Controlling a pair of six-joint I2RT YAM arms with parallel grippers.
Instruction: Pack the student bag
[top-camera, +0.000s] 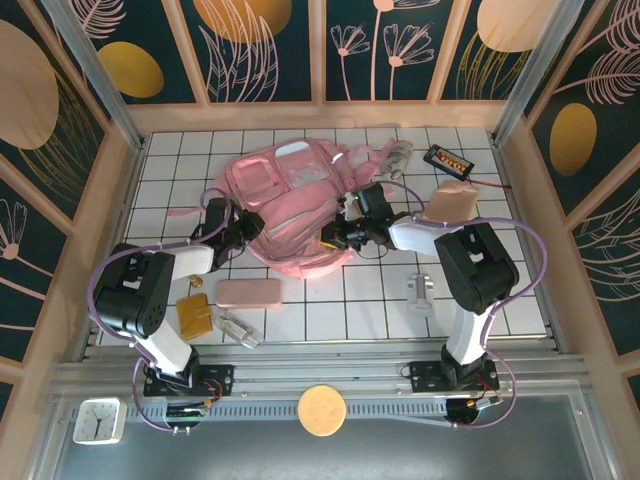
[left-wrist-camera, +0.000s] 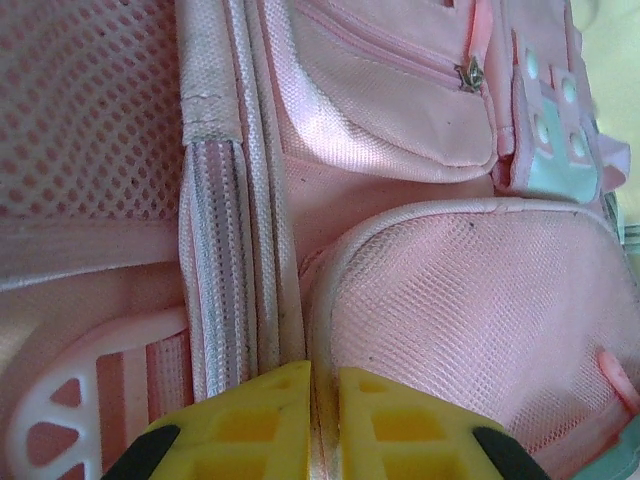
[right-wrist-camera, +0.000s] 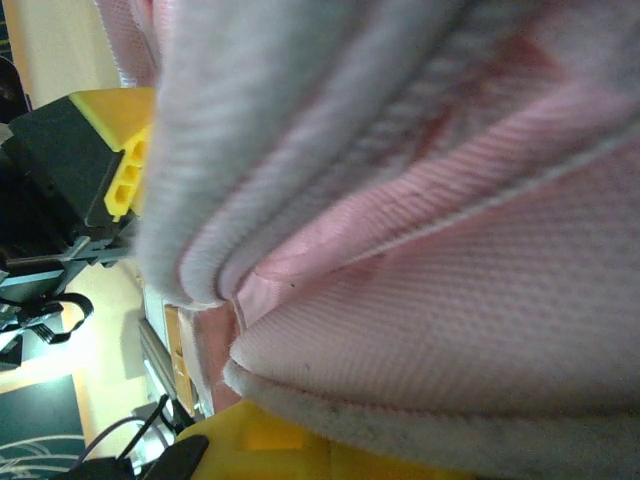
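Left claw (left-wrist-camera: 322, 420) pinches student bag (top-camera: 290, 200) piping, plain at its wrist; right claw (top-camera: 337, 237) clenches fabric.

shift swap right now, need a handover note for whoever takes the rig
Hands: the left hand is shut on a seam at the bag's left edge. The right hand is shut on fabric at its near edge.
Things: the bag lies mid-table. The pencil case is near the left arm and the pouch is to the right, both outside the bag.
Done: both hands grip the bag. I cannot tell whether it is open.
Left: pack the loose things.
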